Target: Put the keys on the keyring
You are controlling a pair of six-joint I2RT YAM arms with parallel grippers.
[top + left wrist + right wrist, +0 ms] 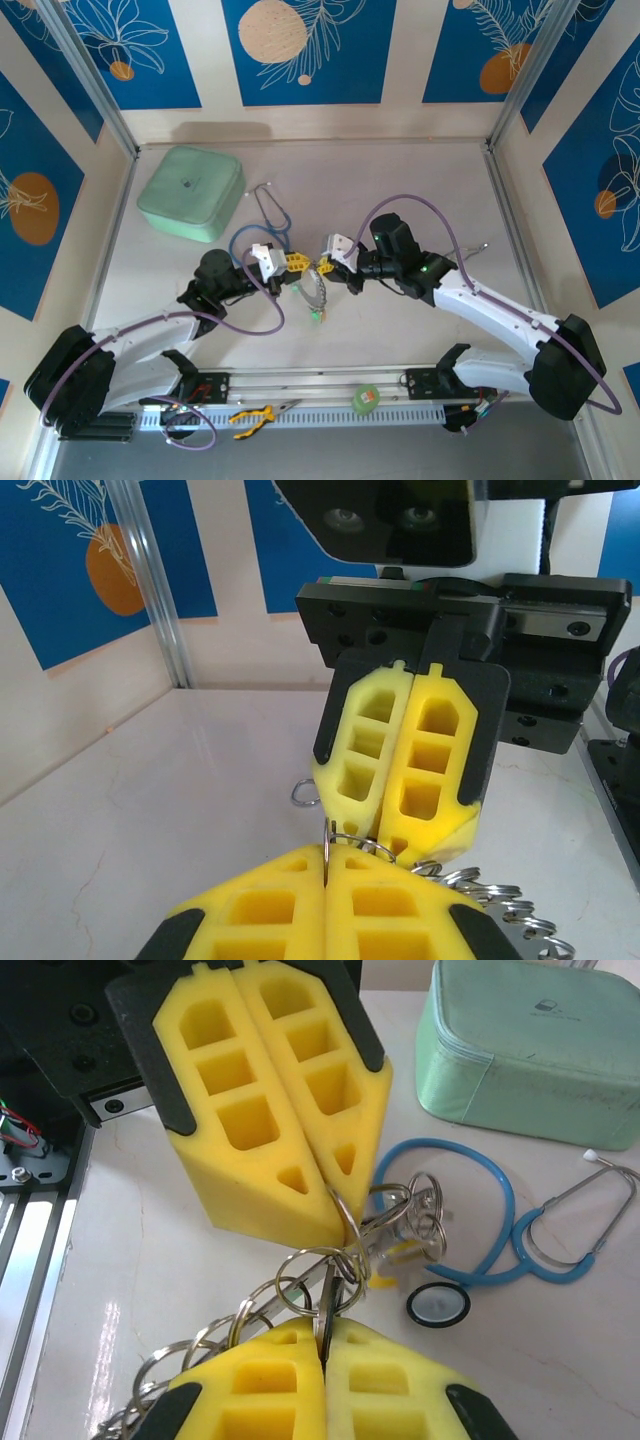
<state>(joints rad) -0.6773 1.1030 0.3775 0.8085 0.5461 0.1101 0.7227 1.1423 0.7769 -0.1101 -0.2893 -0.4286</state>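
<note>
Keyring sits just on the near side of the stethoscope, strung between the two claws and, it seems, lifted off the tabletop. The left claw, at the near-right of the stethoscope's tubing, has its yellow fingers pressed together, pinching the ring's thin wire at the very tips. The right claw, to the near-right of the stethoscope, is likewise closed tight, nipping a thin metal loop of the same bunch edge-on. Whether that piece is ring or key I cannot tell.

The likely trouble is grip. Both holds are at the fingertips on slim, smooth wire, so a pull or twist from either arm could let the metal slide out and drop the bunch. The claws also stand almost nose to nose, so a small misjudged move could knock their yellow pads together. A loose loop could snag on a fingertip.

The keyring looks like thin bright silver wire carrying a crowd of small overlapping split loops. Keys, a yellow tag and a green tag dangle from it.
</note>
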